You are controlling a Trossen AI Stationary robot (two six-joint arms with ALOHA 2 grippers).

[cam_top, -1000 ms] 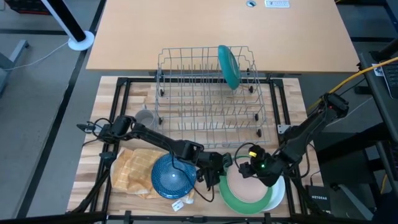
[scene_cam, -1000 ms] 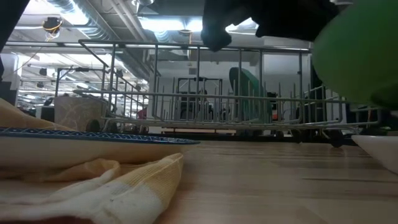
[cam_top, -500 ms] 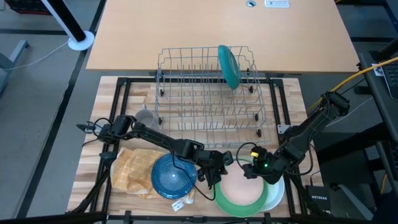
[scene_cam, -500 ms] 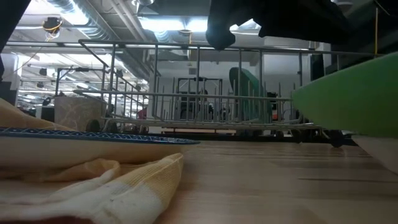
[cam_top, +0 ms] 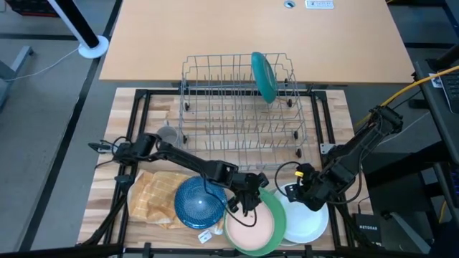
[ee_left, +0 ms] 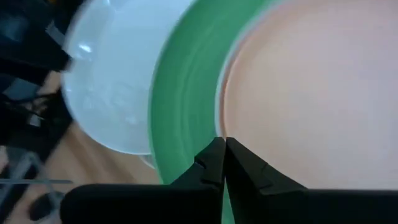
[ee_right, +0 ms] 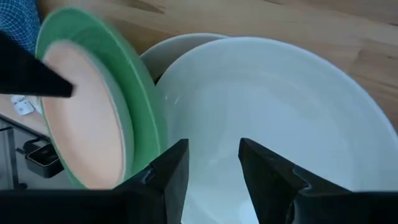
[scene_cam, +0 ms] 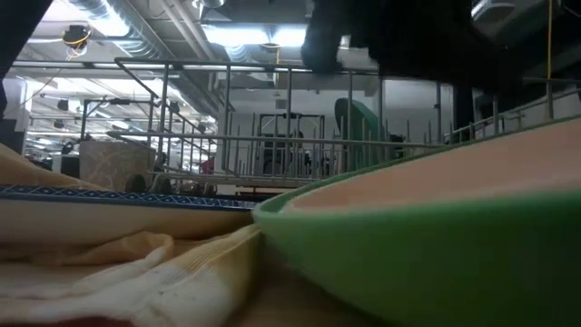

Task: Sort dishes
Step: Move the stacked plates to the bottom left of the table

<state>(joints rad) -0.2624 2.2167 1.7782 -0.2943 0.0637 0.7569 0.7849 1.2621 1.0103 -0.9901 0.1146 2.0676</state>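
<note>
Nearest the front edge of the bench (cam_top: 337, 122): green plate (cam_top: 252, 231) with peach plate (cam_top: 249, 226) lying in it, left claw (cam_top: 247, 201) clamped together above the plates. Just beside, partly overlapped by the green plate: white plate (cam_top: 305, 222), right claw (cam_top: 307, 192) over it with fingers apart, gripping nothing. To the left: blue plate (cam_top: 197, 202) on the checked cloth (cam_top: 154, 193). Farther back: grey mug (cam_top: 167, 136) beside the wire rack (cam_top: 240, 107). In the rack: one teal plate (cam_top: 263, 76) standing on edge.

Judged progress: early; one dish racked, five on the bench, the stacked pair not in hand.

View differences: high view alone gives the whole layout. Right wrist view reveals a further white dish (ee_right: 180, 46) under the white plate, hidden from above. Left wrist view shows the shut fingers in front of the plates. Low view partly blocked by the green plate.
</note>
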